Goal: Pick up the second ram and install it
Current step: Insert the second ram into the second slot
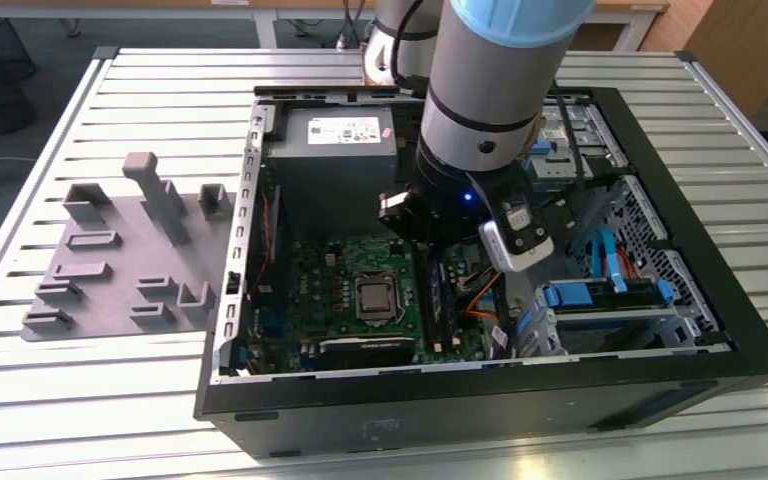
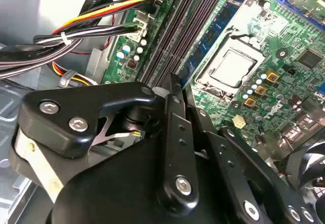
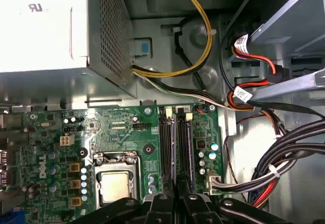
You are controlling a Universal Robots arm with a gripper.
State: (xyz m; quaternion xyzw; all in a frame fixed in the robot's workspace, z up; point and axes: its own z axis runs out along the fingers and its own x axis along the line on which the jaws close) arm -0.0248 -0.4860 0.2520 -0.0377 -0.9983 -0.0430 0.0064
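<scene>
- The black open computer case (image 1: 704,330) lies on its side on a table of pale metal slats (image 1: 157,70).
- The grey box-shaped power supply (image 1: 337,140) inside carries a white sticker with small dark print – I cannot read it in the exterior view. In the first wrist view its pale side shows a printed mark.
- In the first wrist view, two small white tags with dark print (image 3: 240,43) are wrapped on the red and black cables beside the drive cage. The green motherboard (image 3: 56,132) has white lettering near its edge.
- The grey and blue robot arm (image 1: 498,90) reaches down into the case, and a white sticker sits on the small unit at its wrist.
- The black gripper (image 3: 175,202) hangs right above the long black memory slots (image 3: 165,142), beside the silver square processor (image 3: 115,186).
- The gripper is nearly closed, most likely pinching something – its tip is seen from behind in both wrist views.
- The second ram: I cannot tell it apart from the slots. A thin dark strip with a bluish edge (image 3: 175,155) runs between the slots up to the gripper's tip, and it may be the stick seen edge-on.
- To the exterior view's left of the case lies a grey plastic holder plate with upright blocks (image 1: 131,260), well apart from the gripper.
</scene>
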